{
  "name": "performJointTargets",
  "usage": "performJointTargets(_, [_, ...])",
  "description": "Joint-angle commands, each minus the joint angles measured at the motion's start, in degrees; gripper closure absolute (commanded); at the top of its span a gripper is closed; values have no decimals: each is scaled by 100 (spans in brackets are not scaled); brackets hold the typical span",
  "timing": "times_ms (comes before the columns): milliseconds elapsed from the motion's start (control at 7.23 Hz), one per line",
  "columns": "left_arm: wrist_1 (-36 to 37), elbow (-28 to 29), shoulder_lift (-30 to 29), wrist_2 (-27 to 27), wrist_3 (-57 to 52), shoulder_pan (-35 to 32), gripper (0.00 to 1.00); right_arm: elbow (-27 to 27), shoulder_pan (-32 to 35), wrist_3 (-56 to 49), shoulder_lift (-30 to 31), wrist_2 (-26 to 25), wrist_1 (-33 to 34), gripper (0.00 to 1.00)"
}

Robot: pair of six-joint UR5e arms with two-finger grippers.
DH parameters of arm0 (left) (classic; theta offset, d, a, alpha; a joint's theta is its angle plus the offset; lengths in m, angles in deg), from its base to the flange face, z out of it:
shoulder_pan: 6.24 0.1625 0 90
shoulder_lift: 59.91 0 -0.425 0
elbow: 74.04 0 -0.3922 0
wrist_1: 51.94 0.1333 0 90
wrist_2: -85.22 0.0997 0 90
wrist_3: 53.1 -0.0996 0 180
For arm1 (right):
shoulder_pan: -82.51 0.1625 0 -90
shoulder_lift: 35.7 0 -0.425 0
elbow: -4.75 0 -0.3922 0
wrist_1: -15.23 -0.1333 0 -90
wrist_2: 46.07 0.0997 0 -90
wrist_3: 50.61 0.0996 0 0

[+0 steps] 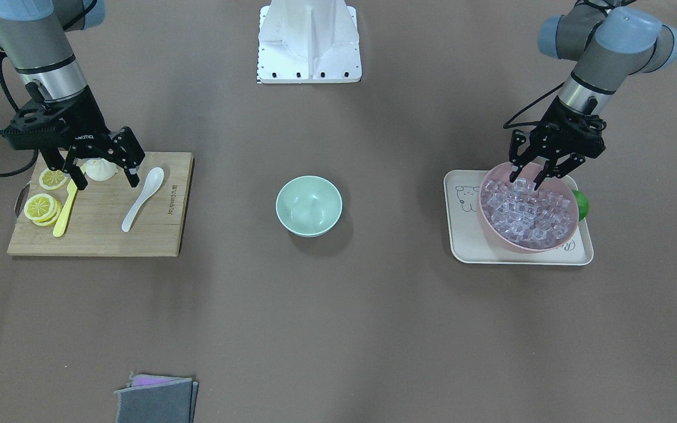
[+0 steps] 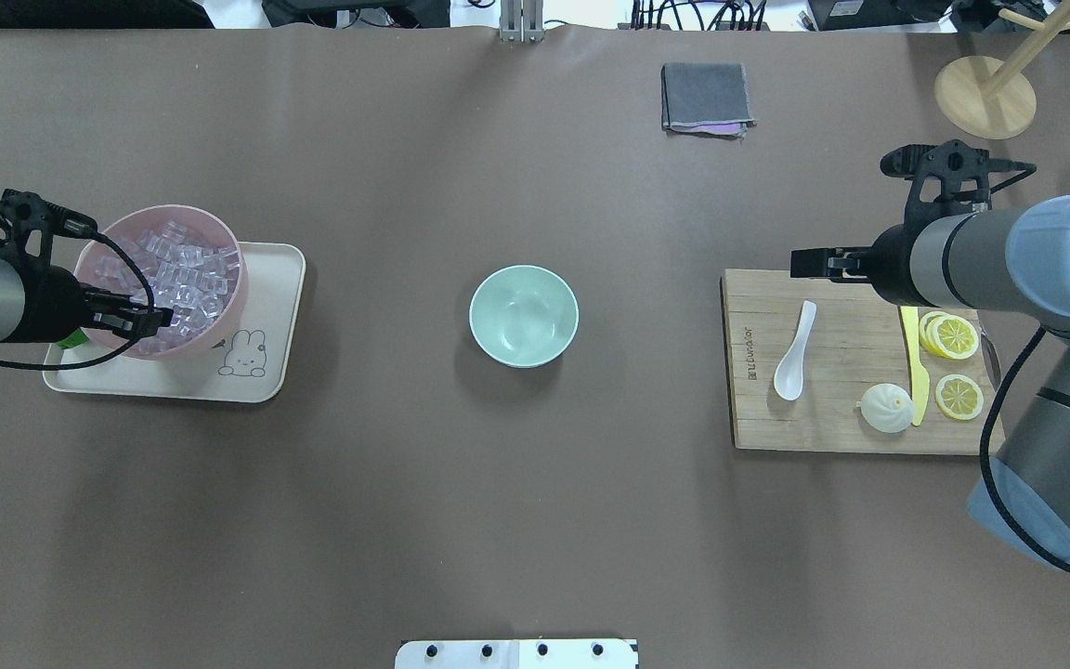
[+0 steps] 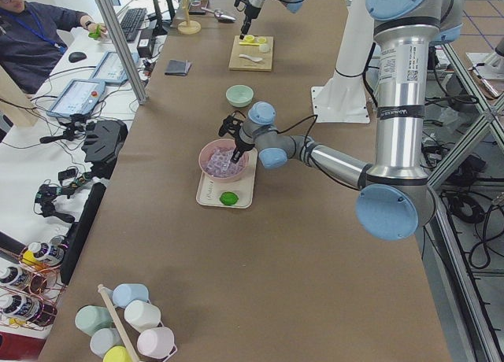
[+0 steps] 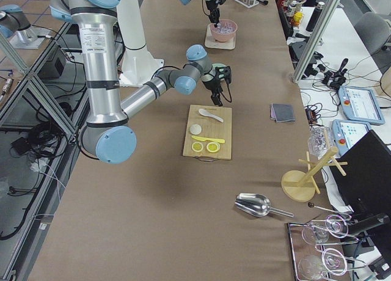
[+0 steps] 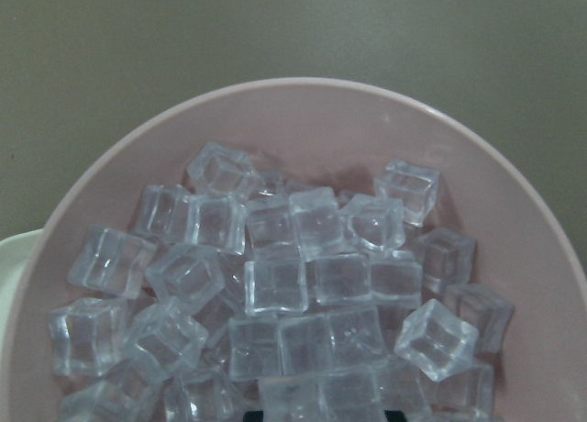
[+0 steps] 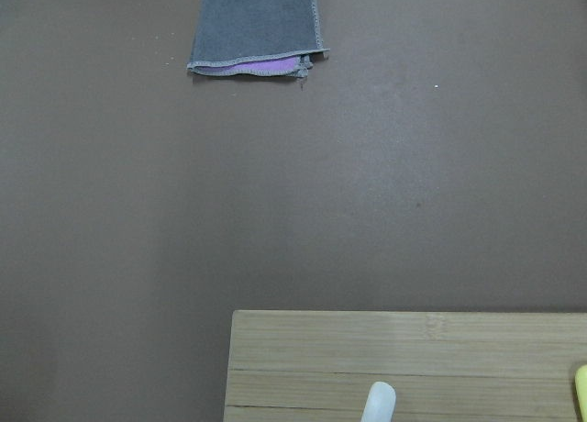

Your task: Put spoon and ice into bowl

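Observation:
The white spoon [image 1: 141, 200] lies on the wooden cutting board [image 1: 156, 235], scoop toward the robot; its handle tip shows in the right wrist view [image 6: 378, 402]. The mint-green bowl [image 1: 308, 205] stands empty at the table's middle. Many clear ice cubes [image 1: 526, 211] fill the pink bowl [image 1: 491, 229], seen close in the left wrist view [image 5: 275, 284]. My left gripper [image 1: 528, 179] is closed on ice at the bowl's robot-side edge. My right gripper [image 1: 107, 179] is open wide over the board, beside the spoon and above a white bun [image 1: 100, 170].
A yellow knife [image 1: 65, 211] and lemon slices [image 1: 42, 207] lie on the board. The pink bowl sits on a beige tray [image 1: 468, 235] with a green lime [image 1: 580, 204]. A folded grey cloth [image 1: 156, 399] lies at the far edge. The white robot base [image 1: 309, 41] stands behind the bowl.

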Motion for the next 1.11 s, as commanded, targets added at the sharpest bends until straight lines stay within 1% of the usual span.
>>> performJointTargets(0, [7,-40,-518,-40,514,-10,100,-8,-101,200,-26,-81,-3,0])
performJointTargets(138, [16,56,-966,-39,1014,25,100,-8,-172,227,-105,-134,-3,0])
performJointTargets(415, [69,556,-2021,-13,1981,69,100,36,-234,227,-141,-231,6,1])
performJointTargets(553, [278,628,-2391,22,2238,200,100,62,-225,227,-80,-318,14,1])
performJointTargets(692, [454,646,-2577,388,2336,462,100,89,-216,219,8,-432,49,1])
performJointTargets(830, [578,715,-2805,896,2450,900,100,115,-216,201,122,-520,50,1])
performJointTargets(969, [666,899,-3069,1258,2634,1200,100,193,-225,192,158,-573,58,1])
